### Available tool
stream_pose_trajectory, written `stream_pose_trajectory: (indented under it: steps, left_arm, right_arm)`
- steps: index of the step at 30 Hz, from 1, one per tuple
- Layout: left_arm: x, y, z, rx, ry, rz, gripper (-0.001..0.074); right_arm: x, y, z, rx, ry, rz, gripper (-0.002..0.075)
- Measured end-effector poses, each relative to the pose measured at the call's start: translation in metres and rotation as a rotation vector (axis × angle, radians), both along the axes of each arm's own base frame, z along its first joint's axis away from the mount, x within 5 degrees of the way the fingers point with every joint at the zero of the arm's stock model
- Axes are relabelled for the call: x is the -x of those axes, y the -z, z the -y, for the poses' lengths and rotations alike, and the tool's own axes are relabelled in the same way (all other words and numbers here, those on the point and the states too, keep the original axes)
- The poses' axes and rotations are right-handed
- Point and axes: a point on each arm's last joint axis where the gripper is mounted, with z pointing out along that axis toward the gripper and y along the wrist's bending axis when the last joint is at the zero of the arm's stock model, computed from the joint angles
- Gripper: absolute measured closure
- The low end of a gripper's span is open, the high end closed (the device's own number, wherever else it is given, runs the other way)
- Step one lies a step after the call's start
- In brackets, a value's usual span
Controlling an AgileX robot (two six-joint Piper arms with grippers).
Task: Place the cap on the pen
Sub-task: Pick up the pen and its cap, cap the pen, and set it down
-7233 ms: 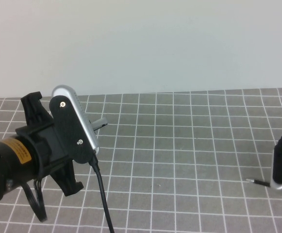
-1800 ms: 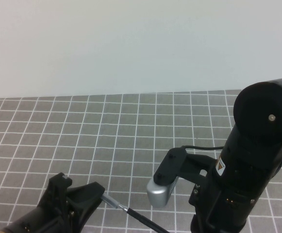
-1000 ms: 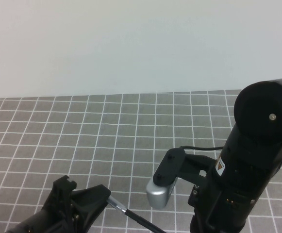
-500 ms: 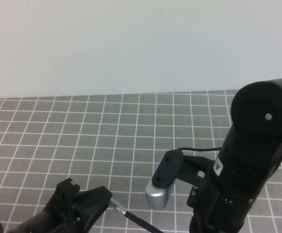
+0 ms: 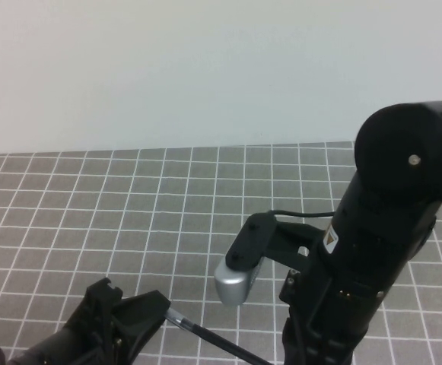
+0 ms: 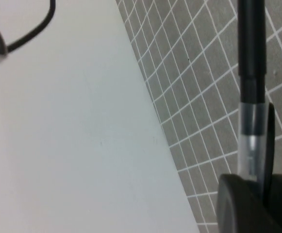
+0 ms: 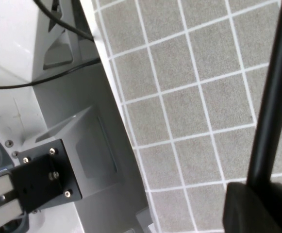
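Over the near edge of the grey gridded mat (image 5: pixel 205 190), left gripper (image 5: pixel 154 312) and right gripper (image 7: pixel 261 195) clamp a slim black pen (image 5: pixel 209 342).

Robotics laboratory test bench: a grey grid-ruled mat (image 5: pixel 205 198) lies beneath both end effectors; a plain white backdrop (image 5: pixel 205 68) rises beyond them; the left gripper (image 5: pixel 129 306) and right gripper (image 7: pixel 259 199), well above the mat, clamp one pen (image 6: pixel 251 43); bolted metal fittings (image 7: pixel 41 179) and a black cable (image 7: pixel 48 79) lie off the mat's edge near the right gripper.
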Motion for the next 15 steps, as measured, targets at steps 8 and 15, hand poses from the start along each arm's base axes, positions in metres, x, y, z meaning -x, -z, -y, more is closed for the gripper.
stream_pose_trajectory:
  steps: [8, 15]
  left_arm:
    - [0.000, 0.000, 0.000, 0.005, -0.001, 0.002, 0.0734]
    - [0.000, 0.000, 0.000, 0.008, -0.002, -0.001, 0.0734]
  right_arm:
    - [-0.003, 0.013, -0.007, 0.008, 0.005, -0.054, 0.0729]
    - [-0.005, 0.019, -0.010, 0.014, 0.006, -0.073, 0.0729]
